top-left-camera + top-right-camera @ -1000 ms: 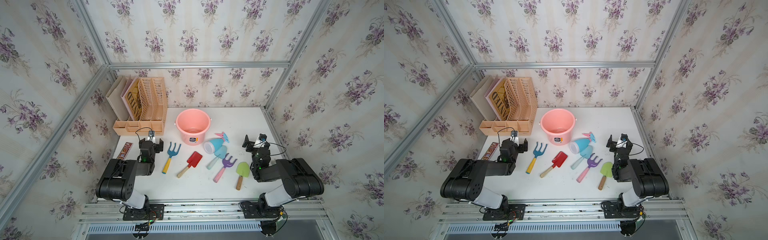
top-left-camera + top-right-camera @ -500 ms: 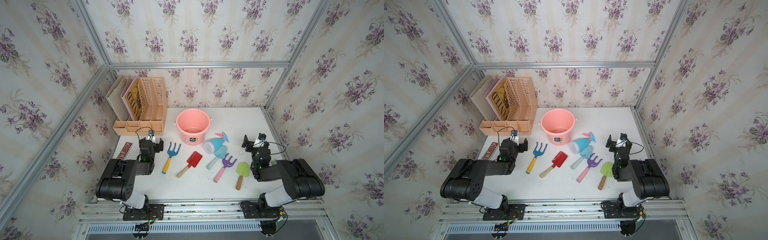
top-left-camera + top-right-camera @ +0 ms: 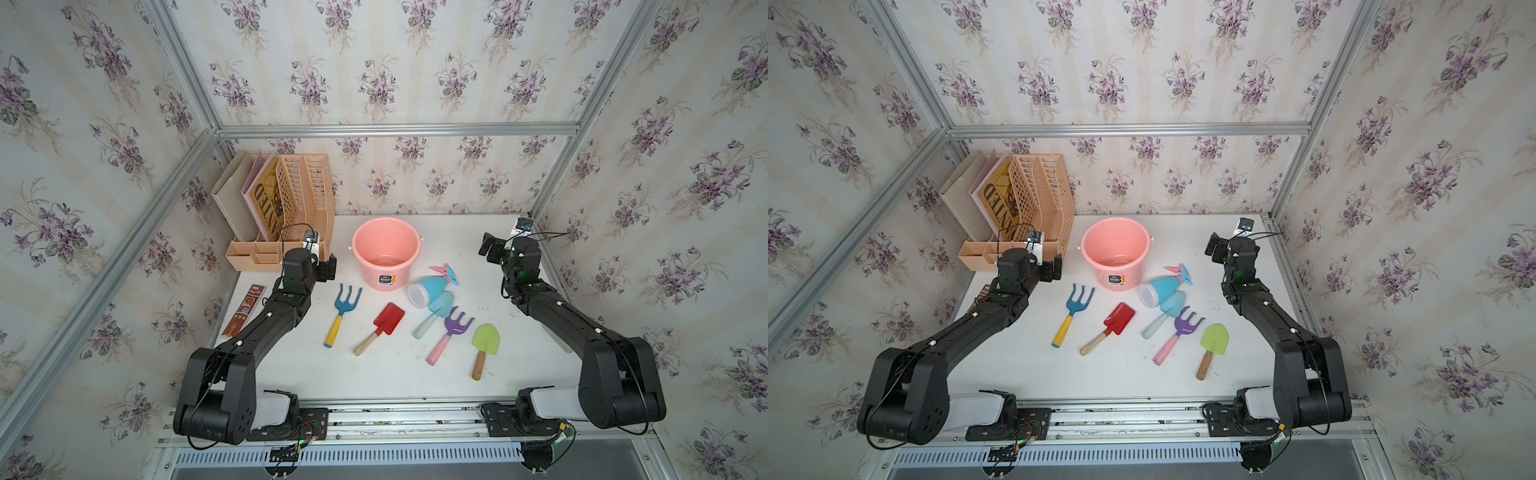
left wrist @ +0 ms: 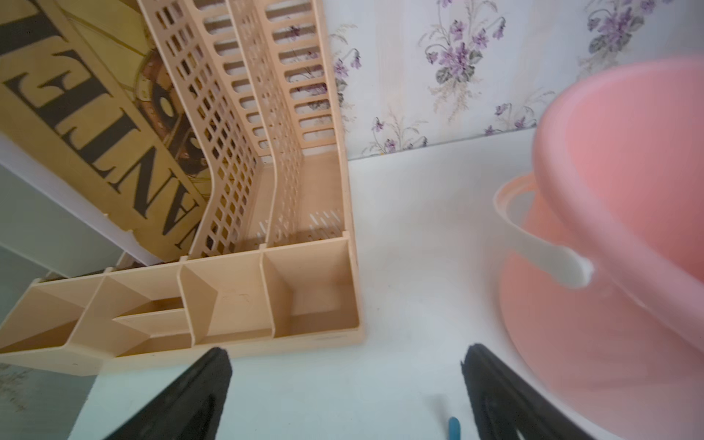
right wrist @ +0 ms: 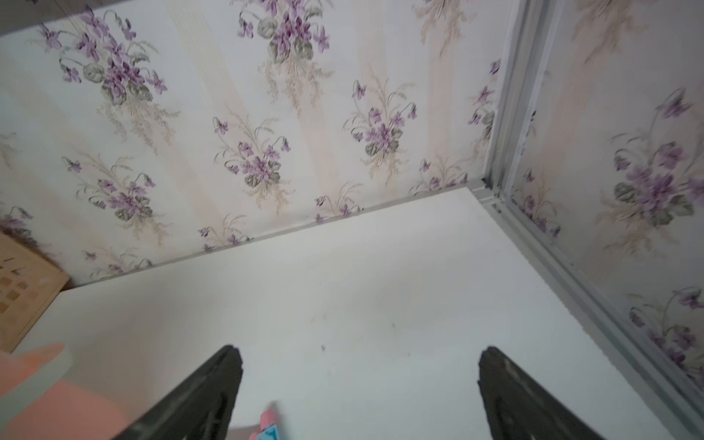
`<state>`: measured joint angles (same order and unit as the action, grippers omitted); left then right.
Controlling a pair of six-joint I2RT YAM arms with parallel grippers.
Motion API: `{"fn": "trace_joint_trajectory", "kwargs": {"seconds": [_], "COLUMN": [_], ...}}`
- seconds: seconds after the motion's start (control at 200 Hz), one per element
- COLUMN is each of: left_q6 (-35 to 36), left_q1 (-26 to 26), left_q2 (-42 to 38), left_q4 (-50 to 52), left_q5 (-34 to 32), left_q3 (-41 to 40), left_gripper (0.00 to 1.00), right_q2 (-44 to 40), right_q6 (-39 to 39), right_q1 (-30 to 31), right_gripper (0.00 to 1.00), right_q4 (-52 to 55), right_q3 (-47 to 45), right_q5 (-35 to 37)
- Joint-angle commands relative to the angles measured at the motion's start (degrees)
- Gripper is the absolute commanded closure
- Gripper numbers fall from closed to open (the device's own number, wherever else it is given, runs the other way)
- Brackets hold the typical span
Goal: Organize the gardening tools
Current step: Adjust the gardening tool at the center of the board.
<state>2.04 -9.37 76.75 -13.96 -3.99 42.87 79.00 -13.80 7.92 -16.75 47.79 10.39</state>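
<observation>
Item: gardening tools, six pcs, all loose on bench (image 3: 395,374); none in pink bucket (image 3: 368,272).
L claw (image 3: 329,268): spread wide, empty, beside bucket.
R claw (image 3: 487,250): spread wide, empty, apart from the tools.
Blue fork (image 3: 344,308): nearest L claw, just robot-ward of it and slightly to its right; long axis near-far, tines twd bucket, yellow handle twd robot; L arm clearly nearer.
Red trowel (image 3: 384,325), lt-blue trowel (image 3: 436,309), purple fork (image 3: 451,332), green trowel (image 3: 485,341): handles twd robot.
Spray bottle (image 3: 428,289): on its side, seemingly against lt-blue trowel; R arm nearer this cluster.
</observation>
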Motion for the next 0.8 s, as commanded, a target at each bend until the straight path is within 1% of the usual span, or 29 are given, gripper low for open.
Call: {"fn": "trace_joint_trajectory", "kwargs": {"seconds": [0.0,0.11,0.19,0.27,0.305,0.365,0.415,0.505,0.555,0.639,0.794], "left_q6": [-2.16,-6.55,-9.24,-10.92,-11.17,-11.77,-11.97,-11.64,-11.22,-10.84,-11.66], "left_q1": [-2.44,-3.13,-3.22,-3.69,-3.81,-3.97,-3.95,-3.95,-3.95,-3.93,-3.93], "left_q2": [-0.57,-1.22,-2.22,-3.87,-4.84,-6.81,-8.42,-10.26,-11.01,-11.74,-11.71], "left_q4": [11.84,14.68,15.36,15.71,15.95,16.11,16.4,17.82,18.71,19.56,20.19], "left_q5": [3.04,9.28,14.31,17.41,18.35,18.98,19.11,18.76,18.46,18.14,17.96], "left_q3": [1.02,1.83,1.62,0.93,0.53,-0.51,-1.34,-1.96,-1.98,-2.09,-1.93], "left_gripper": [0.01,0.01,0.01,0.01,0.01,0.01,0.01,0.01,0.01,0.01,0.01], "right_q2": [0.86,4.89,6.75,10.3,12.2,14.87,16.6,19.12,20.18,22.28,25.08], "right_q6": [-9.17,-12.08,-15.06,-18.39,-19.72,-22.72,-25.03,-27.03,-27.6,-28.32,-28.85], "right_q1": [0.1,0.16,0.13,0.03,0.0,0.09,0.13,0.49,0.66,1.44,1.99], "right_gripper": [0.0,0.0,0.0,0.0,0.03,0.11,0.14,0.2,0.21,0.21,0.2], "right_q4": [20.4,31.15,32.94,34.9,35.37,33.87,31.67,30.78,31.3,33.81,41.09], "right_q3": [6.28,13.55,14.51,15.99,16.4,15.7,14.79,15.08,16.07,19.03,23.71], "right_q5": [-5.94,-14.02,-19.78,-26.39,-29.43,-34.28,-37.19,-38.17,-38.06,-38.09,-35.45]}}
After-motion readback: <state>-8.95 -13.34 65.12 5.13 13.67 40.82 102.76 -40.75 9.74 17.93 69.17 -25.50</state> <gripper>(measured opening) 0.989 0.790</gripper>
